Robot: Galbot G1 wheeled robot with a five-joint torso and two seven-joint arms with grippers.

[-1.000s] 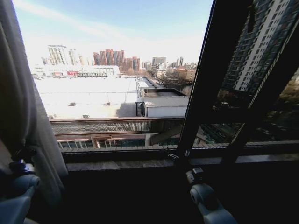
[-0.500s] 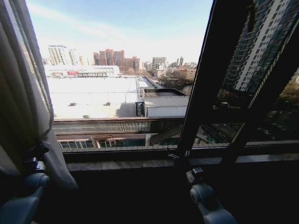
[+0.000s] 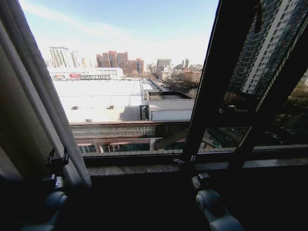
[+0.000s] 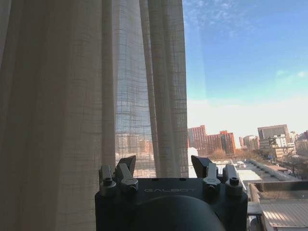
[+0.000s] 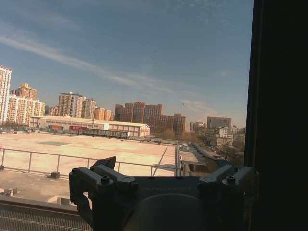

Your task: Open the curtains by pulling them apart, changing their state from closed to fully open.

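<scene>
The curtain (image 3: pixel 33 110) hangs bunched at the left edge of the window, its pleats covering part of the glass. The left gripper (image 3: pixel 57 159) sits low against the fabric's inner edge; in the left wrist view its fingers (image 4: pixel 126 166) stand apart, gripping nothing. To finish the step, close on the outermost pleat and draw it steadily leftward. The right gripper (image 3: pixel 201 179) rests by the window frame (image 3: pixel 211 86), fingers open.
</scene>
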